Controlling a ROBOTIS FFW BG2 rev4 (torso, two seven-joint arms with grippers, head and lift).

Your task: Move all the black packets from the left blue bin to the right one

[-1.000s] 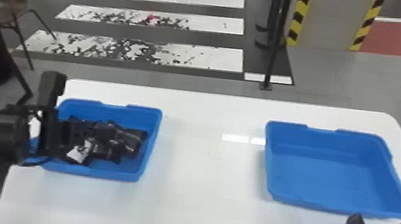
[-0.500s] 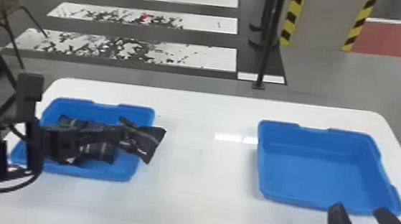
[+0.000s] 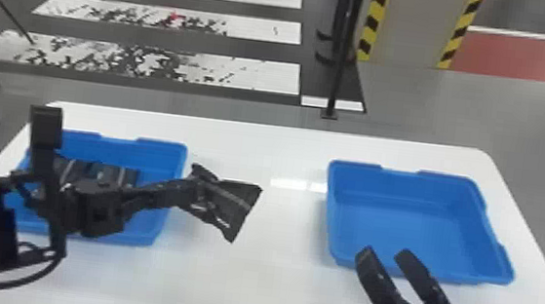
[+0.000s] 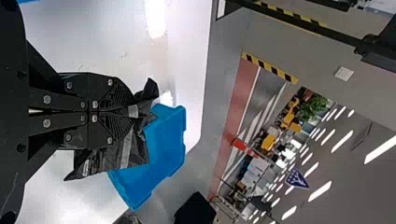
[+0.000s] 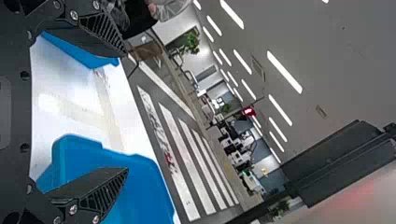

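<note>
While two blue plastic bins sit apart on one white table [image 3: 241,287], I count two black grippers above it, one on each arm. The left blue plastic bin [image 3: 162,151] holds at least two black packets [image 3: 112,175]; the left arm crosses in front of them, so I can't give you a full count. The right blue plastic bin [image 3: 405,228] stands well apart from it on the same table.

One more packet, a crumpled black one with a pale grey stripe [image 3: 233,203], is up in the left gripper [image 3: 198,188]. It is out past the inner side of the left bin, over the white tabletop between the two bins. It looks thin and shiny, all creases, pinched narrow where it is held and fanning out to a broad, uneven end with pointed corners. From the left wrist, I see the left gripper [image 4: 122,113] closed on it, the two fingers pressed nearly together, with dark film poking out on both sides and the grey stripe running across the wider part.

As for the right gripper [image 3: 385,254], it is by the near rim of the right bin, its two fingers spread wide with only air between them.
</note>
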